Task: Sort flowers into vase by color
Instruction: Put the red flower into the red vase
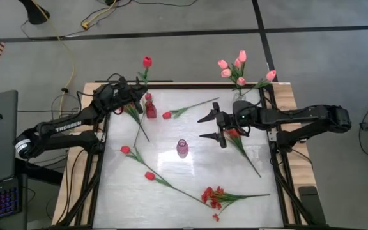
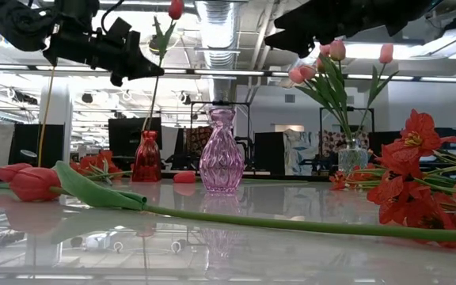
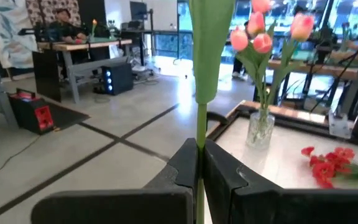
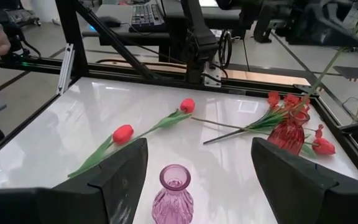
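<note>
My left gripper (image 1: 138,92) at the far left is shut on a red tulip (image 1: 147,62), which stands over the red vase (image 1: 151,108). The stem's lower end (image 4: 304,102) reaches the vase's mouth. My right gripper (image 1: 207,126) hovers open right of centre, above a red bunch (image 1: 236,135); the pink vase (image 4: 171,199) shows low between its fingers. Lying flat on the table are a red tulip (image 1: 167,115), two red tulips (image 1: 125,150) on separate leafy stems, and a red bunch (image 1: 213,197). Another bunch (image 4: 278,99) lies by the red vase. My left gripper pinches the tulip's thin green stem (image 3: 200,134) between its two fingers, just below a long leaf (image 3: 211,50). The fingers come level from the table's left and lie across the stem. The tulip stands nearly upright, head up, its lower end at the red vase's mouth (image 2: 150,133).
A clear vase (image 1: 241,96) with several pink tulips (image 1: 238,67) stands at the far right corner. The pink vase (image 1: 182,148) stands at the table's centre. A dark frame (image 1: 101,147) borders the white tabletop. A person sits at a desk (image 3: 61,25) in the room beyond.
</note>
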